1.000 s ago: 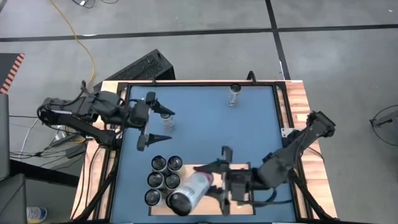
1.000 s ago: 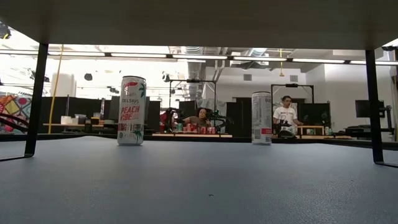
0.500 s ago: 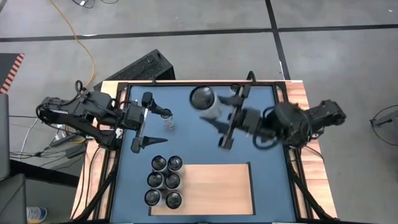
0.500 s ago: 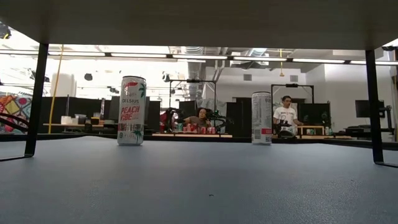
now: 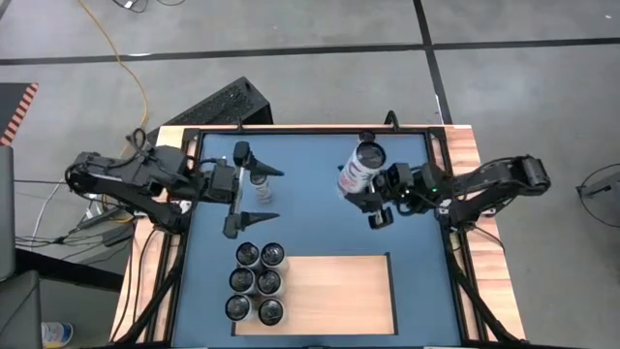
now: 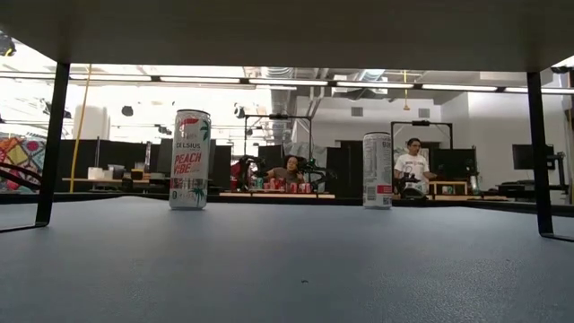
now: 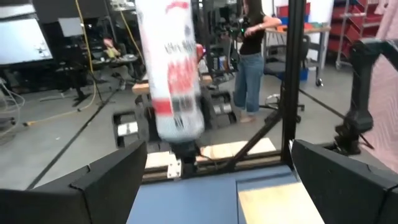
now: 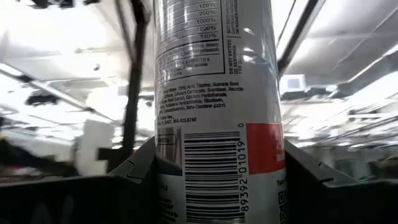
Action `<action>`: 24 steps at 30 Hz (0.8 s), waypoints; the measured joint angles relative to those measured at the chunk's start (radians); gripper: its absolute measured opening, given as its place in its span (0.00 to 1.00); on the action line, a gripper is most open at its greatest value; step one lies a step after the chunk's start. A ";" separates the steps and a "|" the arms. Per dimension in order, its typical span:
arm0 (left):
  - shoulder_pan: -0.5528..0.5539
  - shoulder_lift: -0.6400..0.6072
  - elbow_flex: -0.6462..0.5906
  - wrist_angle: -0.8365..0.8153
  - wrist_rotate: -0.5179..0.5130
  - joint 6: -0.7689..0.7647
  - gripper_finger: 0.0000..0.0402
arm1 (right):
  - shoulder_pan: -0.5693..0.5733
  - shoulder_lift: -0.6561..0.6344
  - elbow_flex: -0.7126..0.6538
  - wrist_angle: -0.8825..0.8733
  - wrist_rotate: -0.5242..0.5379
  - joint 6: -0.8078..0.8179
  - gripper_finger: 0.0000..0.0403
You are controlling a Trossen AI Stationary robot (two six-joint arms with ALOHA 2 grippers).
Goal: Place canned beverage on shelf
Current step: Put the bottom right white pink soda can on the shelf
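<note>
Can [image 5: 360, 169] clamped in our right gripper [image 5: 373, 197] above the blue mat, shelf [image 5: 329, 291] nearby; left gripper [image 5: 260, 196] spread wide and empty, high above the mat

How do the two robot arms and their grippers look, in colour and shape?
Both arms are black and jointed, made of slim links, with thin dark cables along them. The left gripper has two long, pointed black fingers. The right gripper is a compact black block; in its wrist view its fingers are flat, angular black plates.
</note>
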 joint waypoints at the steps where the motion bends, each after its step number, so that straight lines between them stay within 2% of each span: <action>1: 0.000 0.014 0.000 0.021 -0.001 -0.001 0.96 | 0.000 0.015 0.005 0.001 -0.030 0.013 0.55; 6: 0.000 0.101 0.000 0.082 -0.003 -0.005 0.96 | 0.001 0.095 0.053 -0.006 -0.288 0.063 0.55; 9: 0.000 0.144 0.000 0.097 -0.011 -0.006 0.96 | -0.001 0.140 0.097 0.006 -0.399 0.120 0.55; 18: -0.001 0.188 0.000 0.132 0.001 -0.038 0.96 | -0.017 0.250 0.175 -0.019 -0.433 0.168 0.55; 24: 0.000 0.161 -0.001 0.133 0.183 -0.122 0.96 | -0.018 0.250 0.176 -0.031 -0.465 0.190 0.55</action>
